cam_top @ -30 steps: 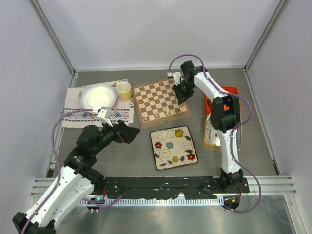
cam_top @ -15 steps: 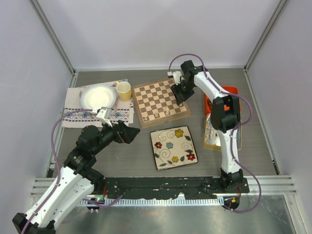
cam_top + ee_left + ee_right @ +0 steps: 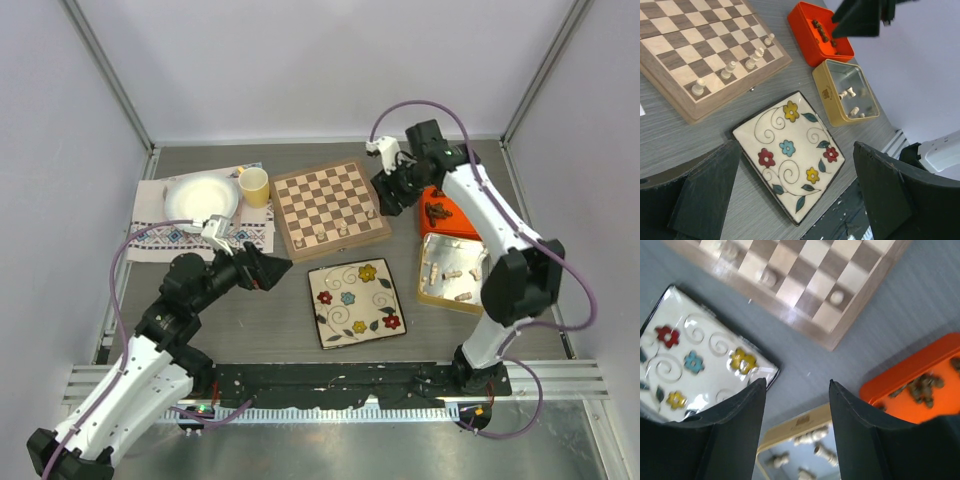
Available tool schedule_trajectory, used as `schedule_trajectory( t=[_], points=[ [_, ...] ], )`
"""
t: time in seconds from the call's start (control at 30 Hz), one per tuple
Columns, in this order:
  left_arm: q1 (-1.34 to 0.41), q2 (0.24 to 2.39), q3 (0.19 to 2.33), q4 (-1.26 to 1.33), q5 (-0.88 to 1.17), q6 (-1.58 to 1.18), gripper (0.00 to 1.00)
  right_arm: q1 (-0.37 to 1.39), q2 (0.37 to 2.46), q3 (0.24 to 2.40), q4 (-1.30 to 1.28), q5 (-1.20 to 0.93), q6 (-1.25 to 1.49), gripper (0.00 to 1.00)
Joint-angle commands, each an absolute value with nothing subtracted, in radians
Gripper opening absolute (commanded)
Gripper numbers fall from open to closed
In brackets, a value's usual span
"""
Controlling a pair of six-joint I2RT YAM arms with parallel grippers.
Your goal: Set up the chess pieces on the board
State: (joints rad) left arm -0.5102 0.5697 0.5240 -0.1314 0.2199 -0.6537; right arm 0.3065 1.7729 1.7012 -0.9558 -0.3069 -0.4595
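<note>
Pale chess pieces (image 3: 730, 70) stand along the board's (image 3: 325, 200) near edge. Dark pieces (image 3: 821, 31) lie in the orange tin (image 3: 810, 42) right of the board. Between board and tin hangs the right tool (image 3: 392, 196), part-open and empty. The left tool (image 3: 278, 272), wide open and empty, is farther off.

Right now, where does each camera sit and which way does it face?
Top external: high behind, looking down at the board; left arm, right arm show.
Left wrist: low, facing the floral plate; left fingers show.
Right wrist: beside the board, looking down; right fingers show.
Shared: all see the floral plate.
</note>
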Motion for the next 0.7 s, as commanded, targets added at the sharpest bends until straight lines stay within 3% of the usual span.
schedule_trajectory(
  t=[0.0, 0.27, 0.5, 0.67],
  points=[
    [-0.506, 0.6, 0.543, -0.005, 0.267, -0.71, 1.0, 0.179, 1.588, 1.491, -0.911, -0.475, -0.509, 0.58],
    [-0.506, 0.678, 0.552, 0.064, 0.31, -0.727, 0.99, -0.15, 1.381, 1.136, -0.919, -0.537, -0.63, 0.58],
    [-0.506, 0.738, 0.555, 0.115, 0.336, -0.741, 1.0, -0.244, 1.356, 0.985, -0.868, -0.404, -0.763, 0.57],
    [-0.508, 0.741, 0.552, 0.097, 0.341, -0.739, 1.0, -0.249, 1.397, 0.965, -0.885, -0.486, -1.039, 0.54]
  ],
)
